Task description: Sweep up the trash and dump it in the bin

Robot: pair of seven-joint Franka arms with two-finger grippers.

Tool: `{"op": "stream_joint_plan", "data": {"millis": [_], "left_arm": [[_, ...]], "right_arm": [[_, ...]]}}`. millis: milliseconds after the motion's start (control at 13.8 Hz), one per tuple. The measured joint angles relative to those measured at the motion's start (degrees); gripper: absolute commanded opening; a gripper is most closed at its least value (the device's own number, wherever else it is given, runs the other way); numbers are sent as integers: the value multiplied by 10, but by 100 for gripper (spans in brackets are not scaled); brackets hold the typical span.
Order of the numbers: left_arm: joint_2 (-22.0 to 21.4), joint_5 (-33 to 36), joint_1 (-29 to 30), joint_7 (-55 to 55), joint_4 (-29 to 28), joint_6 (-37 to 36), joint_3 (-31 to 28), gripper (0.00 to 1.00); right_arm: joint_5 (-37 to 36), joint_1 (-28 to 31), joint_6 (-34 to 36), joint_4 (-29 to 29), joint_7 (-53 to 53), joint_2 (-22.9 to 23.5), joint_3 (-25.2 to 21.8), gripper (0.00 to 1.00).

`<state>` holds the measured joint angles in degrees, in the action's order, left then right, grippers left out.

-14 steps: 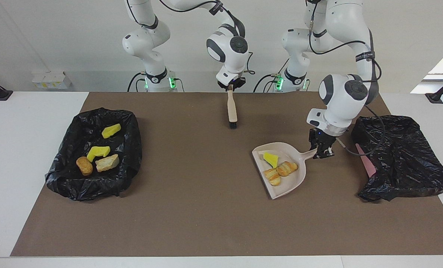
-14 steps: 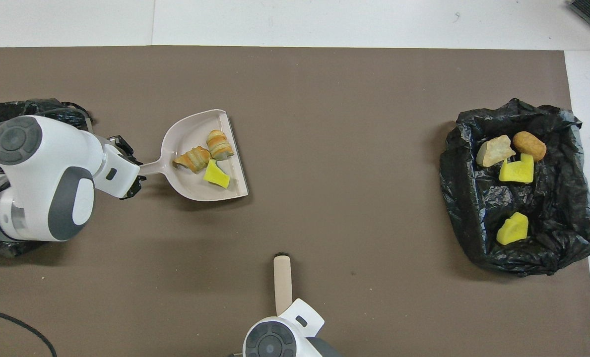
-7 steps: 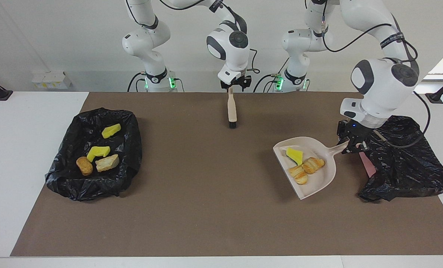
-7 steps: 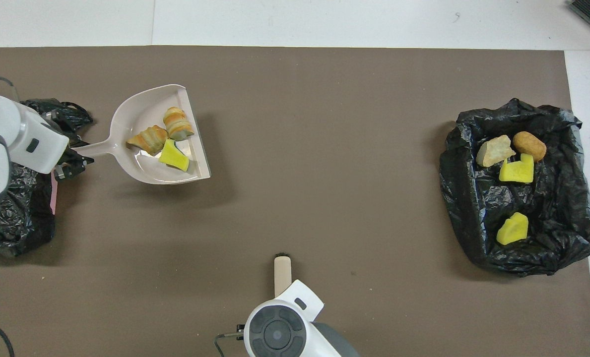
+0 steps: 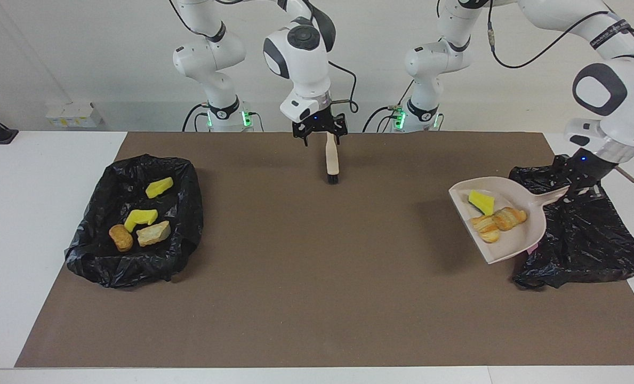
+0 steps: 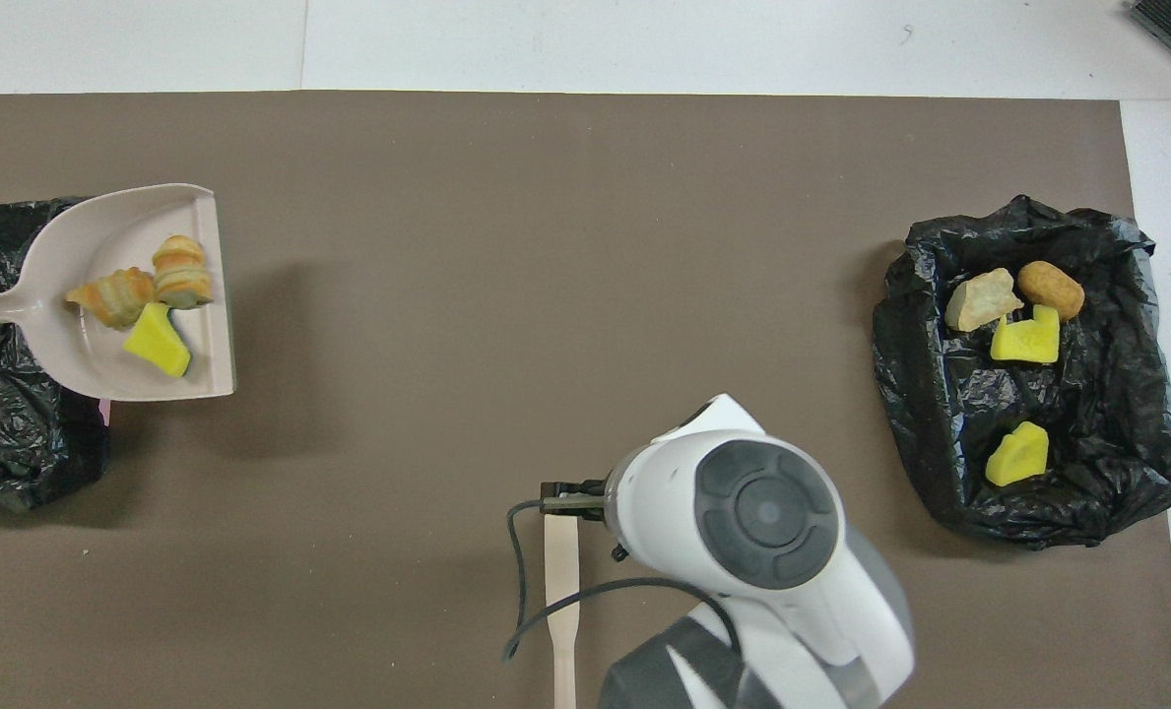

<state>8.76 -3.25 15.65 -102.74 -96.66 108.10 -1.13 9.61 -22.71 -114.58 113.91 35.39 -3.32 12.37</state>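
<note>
The left gripper [image 5: 580, 188], jaws pinching the handle, holds the beige dustpan [image 5: 519, 240] raised at the edge of the black-bagged bin [image 5: 583, 240], handle toward the left arm's end, open lip toward the desk's middle. On it lie the trash [image 5: 491, 216]: a yellow wedge and two croissant chunks. The right gripper [image 5: 319, 129], jaws spread, hangs over the handle of the brush [image 5: 331, 160], lying bristles away from the robots; another black bag [image 5: 186, 213] holds four scraps.

table [image 5: 50, 176] | brown mat [image 5: 306, 266] | brush [image 5: 331, 160] | two black bags [image 5: 135, 224]

Trash [image 5: 491, 218] in dustpan [image 5: 530, 240] — over bin's [image 5: 588, 250] edge
</note>
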Motion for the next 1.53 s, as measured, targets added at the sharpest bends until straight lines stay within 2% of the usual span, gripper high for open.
{"op": "stream_joint_plan", "data": {"millis": [291,509,727,1090,1526], "left_arm": [[13,0,100,-100,31,-1,-1,0],[32,21,134,-153,74,7,-1,0],[42,67,135,-167,85,54,0,0],[49,169,133,-155,85,96,2,0],[47,317,107,-40,86,102,7,0]], "right_arm": [[-5,97,59,-82,-109,-2,-2,100],[-49,142,97,-128,-131,-1,-3,100],[-99,155,141,-162,-131,-1,-2,100],[-113,174,202,-207,-131,1,-2,100],[-116,209,254,-228,-131,4,-6,100]]}}
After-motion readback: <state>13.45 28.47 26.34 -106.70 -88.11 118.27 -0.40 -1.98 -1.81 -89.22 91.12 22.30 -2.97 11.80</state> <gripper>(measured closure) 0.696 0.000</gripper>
